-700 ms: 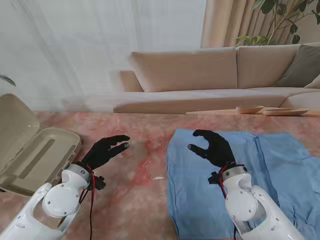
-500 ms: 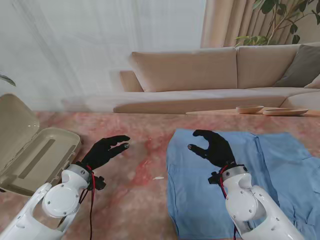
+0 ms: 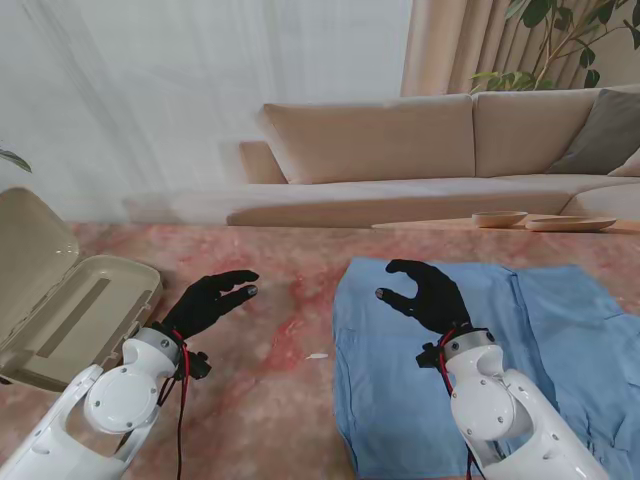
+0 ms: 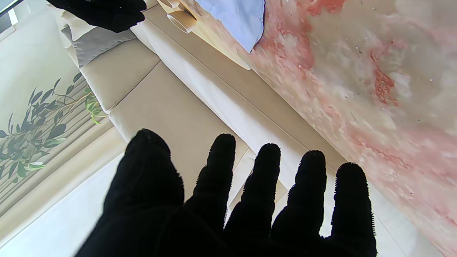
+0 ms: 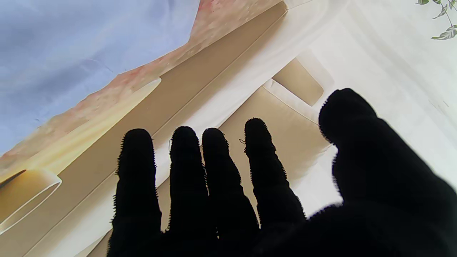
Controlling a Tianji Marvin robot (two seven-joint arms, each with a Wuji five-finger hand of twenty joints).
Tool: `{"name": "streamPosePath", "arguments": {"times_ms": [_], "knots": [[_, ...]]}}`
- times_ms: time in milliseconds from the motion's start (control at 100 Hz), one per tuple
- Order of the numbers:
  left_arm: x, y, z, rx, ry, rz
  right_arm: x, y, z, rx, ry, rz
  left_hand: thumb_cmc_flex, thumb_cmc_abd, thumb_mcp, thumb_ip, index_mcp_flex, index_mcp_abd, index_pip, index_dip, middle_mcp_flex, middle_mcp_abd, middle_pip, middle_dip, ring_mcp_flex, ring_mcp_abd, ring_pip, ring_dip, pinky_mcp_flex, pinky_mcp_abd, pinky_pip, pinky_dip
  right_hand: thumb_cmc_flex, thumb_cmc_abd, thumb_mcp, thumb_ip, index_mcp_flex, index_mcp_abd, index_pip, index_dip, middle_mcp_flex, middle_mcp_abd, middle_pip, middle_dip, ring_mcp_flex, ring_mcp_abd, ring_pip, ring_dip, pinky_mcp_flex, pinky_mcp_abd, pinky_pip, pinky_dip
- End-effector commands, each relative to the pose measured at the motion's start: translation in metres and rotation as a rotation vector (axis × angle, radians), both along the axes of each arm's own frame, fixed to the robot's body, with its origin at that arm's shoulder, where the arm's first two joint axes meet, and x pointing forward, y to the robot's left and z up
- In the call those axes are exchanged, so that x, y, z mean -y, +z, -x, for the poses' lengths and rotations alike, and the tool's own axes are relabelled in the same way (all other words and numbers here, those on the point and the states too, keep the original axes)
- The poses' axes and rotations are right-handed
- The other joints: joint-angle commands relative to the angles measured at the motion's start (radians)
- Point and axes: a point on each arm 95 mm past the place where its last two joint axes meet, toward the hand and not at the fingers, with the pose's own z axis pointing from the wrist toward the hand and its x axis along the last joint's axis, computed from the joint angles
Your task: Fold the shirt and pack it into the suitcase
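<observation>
A light blue shirt (image 3: 520, 350) lies spread flat on the right half of the pink marbled table (image 3: 270, 350); a corner of the shirt (image 4: 235, 18) shows in the left wrist view and the shirt (image 5: 71, 46) fills one side of the right wrist view. The beige suitcase (image 3: 60, 300) sits open at the far left with its lid raised. My right hand (image 3: 425, 293) hovers above the shirt's left part, fingers apart and holding nothing. My left hand (image 3: 210, 300) hangs over bare table between suitcase and shirt, also open and empty.
A beige sofa (image 3: 430, 150) runs behind the table's far edge. Shallow wooden dishes (image 3: 540, 220) rest at the far right. A small white speck (image 3: 317, 355) lies on the table near the shirt's left edge. A plant (image 3: 570, 40) stands behind the sofa.
</observation>
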Motion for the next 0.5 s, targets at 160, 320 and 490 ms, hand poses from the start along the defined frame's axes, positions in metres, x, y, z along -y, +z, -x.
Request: {"name": "streamPosePath", "arguments": {"times_ms": [160,320,490], "knots": [[0.0,-0.004,-0.001,-0.004,-0.003,-0.001,0.001,-0.005,0.001,-0.026,0.001,0.012,0.006,0.028,-0.001,0.004,0.005,-0.005,-0.018,-0.005,-0.016,0.001,-0.009,0.0,-0.027,-0.018,-0.016,-0.011,-0.003,-0.009,0.004,-0.011,0.006,0.004,-0.01,0.039,-0.02,-0.001,-0.013,-0.007,-0.026,0.008,-0.004,-0.009,-0.036,0.002,-0.016,0.003,-0.008,-0.015,0.012,0.004],[0.004,-0.004,-0.005,0.001,-0.022,0.008,0.007,-0.005,0.002,-0.032,-0.012,0.026,0.007,0.028,-0.001,0.004,0.006,-0.006,-0.017,-0.005,-0.015,0.001,-0.009,0.0,-0.025,-0.018,-0.015,-0.01,0.0,-0.01,0.006,-0.01,0.005,0.004,-0.01,0.039,-0.02,-0.002,-0.013,-0.007,-0.027,0.007,-0.005,-0.009,-0.037,0.001,-0.017,0.003,-0.008,-0.015,0.012,0.004],[0.015,0.004,-0.02,-0.002,-0.096,0.03,0.024,0.0,0.003,-0.034,-0.043,0.065,0.009,0.031,0.0,0.005,0.005,-0.005,-0.018,-0.005,-0.018,0.003,-0.01,0.0,-0.029,-0.017,-0.015,-0.01,-0.001,-0.014,0.008,-0.009,0.005,0.003,-0.01,0.039,-0.022,-0.002,-0.014,-0.007,-0.029,0.008,-0.006,-0.009,-0.039,0.001,-0.017,0.003,-0.008,-0.016,0.011,0.004]]}}
